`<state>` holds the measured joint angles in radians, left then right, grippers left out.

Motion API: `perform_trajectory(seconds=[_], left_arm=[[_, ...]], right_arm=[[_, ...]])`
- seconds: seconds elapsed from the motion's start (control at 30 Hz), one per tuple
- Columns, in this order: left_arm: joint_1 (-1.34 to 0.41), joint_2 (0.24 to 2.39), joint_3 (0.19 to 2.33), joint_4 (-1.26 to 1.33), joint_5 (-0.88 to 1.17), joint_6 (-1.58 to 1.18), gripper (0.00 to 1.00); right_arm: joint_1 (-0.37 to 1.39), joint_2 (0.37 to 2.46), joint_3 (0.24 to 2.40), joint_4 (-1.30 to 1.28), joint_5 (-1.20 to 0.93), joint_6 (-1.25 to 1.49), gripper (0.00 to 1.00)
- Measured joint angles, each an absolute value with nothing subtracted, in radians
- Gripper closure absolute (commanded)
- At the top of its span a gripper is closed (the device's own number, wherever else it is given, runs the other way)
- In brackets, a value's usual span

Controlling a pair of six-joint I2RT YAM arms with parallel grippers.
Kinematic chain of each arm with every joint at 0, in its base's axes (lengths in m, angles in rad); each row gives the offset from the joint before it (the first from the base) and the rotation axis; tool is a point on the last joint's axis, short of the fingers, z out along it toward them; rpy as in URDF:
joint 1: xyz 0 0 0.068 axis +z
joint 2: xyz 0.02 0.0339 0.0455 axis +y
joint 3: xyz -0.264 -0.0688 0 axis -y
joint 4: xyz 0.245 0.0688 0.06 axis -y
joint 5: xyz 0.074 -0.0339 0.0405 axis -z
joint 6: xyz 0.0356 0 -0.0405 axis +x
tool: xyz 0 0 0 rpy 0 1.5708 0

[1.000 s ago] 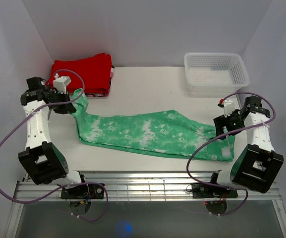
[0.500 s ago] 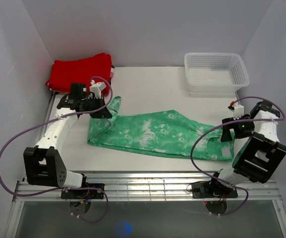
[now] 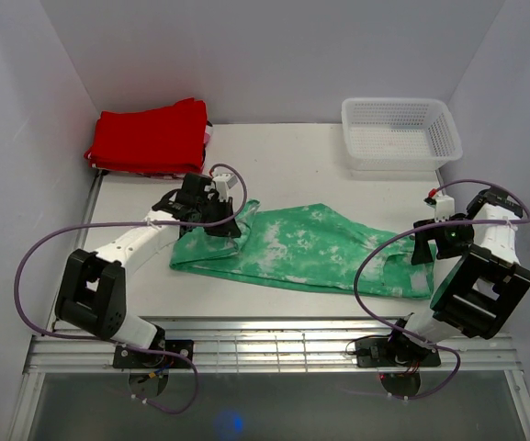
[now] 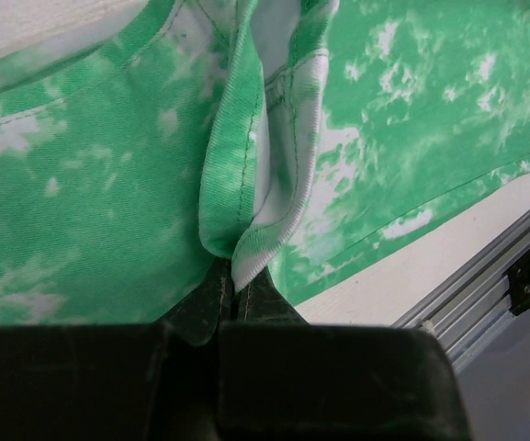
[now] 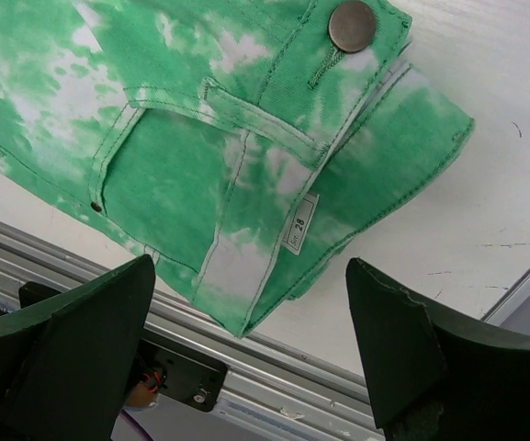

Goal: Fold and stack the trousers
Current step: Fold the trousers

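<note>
Tabletop (image 3: 292,165) bears the trousers (image 3: 310,243), their hem clamped in left pincer (image 4: 236,278).

The trousers (image 3: 310,243) are bright green, mottled all over with white tie-dye blotches, and their seams are stitched in green; the inner face at the waist shows green, with a few pale blotches. Their button (image 5: 352,25) is dull bronze, and the size label (image 5: 299,223) is white with dark print. The folded garment (image 3: 150,138) is plain red, the basket (image 3: 402,158) white, the counter (image 3: 283,156) off-white, the cables (image 3: 355,276) purple
</note>
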<state>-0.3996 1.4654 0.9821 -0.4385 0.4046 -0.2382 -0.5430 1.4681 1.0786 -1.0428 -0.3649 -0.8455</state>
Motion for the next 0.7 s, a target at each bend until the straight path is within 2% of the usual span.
perform_trajectory(seconds=[0.27, 0.3, 0.33, 0.37, 0.43, 0.47, 0.5, 0.53, 0.7], left_arm=[[-0.503, 1.482, 0.915, -0.323, 0.35, -0.292, 1.0], [-0.511, 1.494, 0.915, -0.312, 0.343, -0.299, 0.95], [-0.518, 1.507, 0.915, -0.303, 0.336, -0.306, 0.84], [-0.522, 1.52, 0.915, -0.295, 0.332, -0.31, 0.62], [-0.525, 1.55, 0.916, -0.288, 0.331, -0.319, 0.4], [-0.526, 1.563, 0.92, -0.291, 0.331, -0.324, 0.18], [-0.526, 1.574, 0.928, -0.295, 0.332, -0.322, 0.1], [-0.527, 1.579, 0.938, -0.303, 0.334, -0.321, 0.07], [-0.526, 1.536, 1.005, -0.359, 0.353, -0.279, 0.06]], right_arm=[[-0.543, 1.473, 1.079, -1.048, -0.36, -0.846, 0.1], [-0.543, 1.473, 1.079, -1.048, -0.358, -0.845, 0.1], [-0.543, 1.473, 1.079, -1.048, -0.357, -0.845, 0.1], [-0.543, 1.473, 1.079, -1.049, -0.356, -0.846, 0.1], [-0.543, 1.473, 1.079, -1.049, -0.354, -0.845, 0.1], [-0.543, 1.473, 1.079, -1.049, -0.353, -0.845, 0.1], [-0.543, 1.473, 1.079, -1.049, -0.354, -0.845, 0.1], [-0.543, 1.473, 1.079, -1.049, -0.354, -0.845, 0.1], [-0.543, 1.486, 1.079, -1.049, -0.355, -0.845, 0.1]])
